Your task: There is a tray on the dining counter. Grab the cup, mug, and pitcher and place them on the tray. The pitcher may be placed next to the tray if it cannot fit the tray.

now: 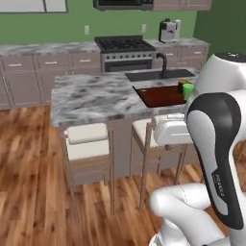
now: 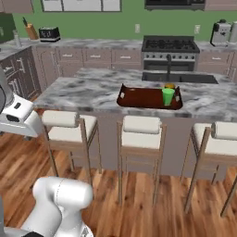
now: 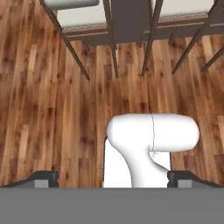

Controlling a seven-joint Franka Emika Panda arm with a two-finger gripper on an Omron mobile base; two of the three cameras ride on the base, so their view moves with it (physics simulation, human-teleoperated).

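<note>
The dark reddish-brown tray [image 2: 141,98] [image 1: 156,96] lies on the marbled dining counter [image 2: 88,90] [image 1: 91,98], just in front of the sink. The bright green cup [image 2: 168,96] [image 1: 187,90] stands upright in the tray's right end. Right behind it the black mug [image 2: 169,86] [image 1: 182,83] shows its orange inside, at the tray's far right corner. The pitcher is out of view. My gripper [image 3: 113,179] is open and holds nothing. It points down at the wooden floor in front of the stools, well short of the counter.
Pale stools [image 2: 141,132] [image 1: 89,139] line the counter's near side. The black sink [image 2: 185,77] with its faucet [image 1: 163,65] sits behind the tray. Against the back wall are a stove [image 1: 122,45], a coffee machine [image 1: 169,31] and a toaster [image 2: 49,33].
</note>
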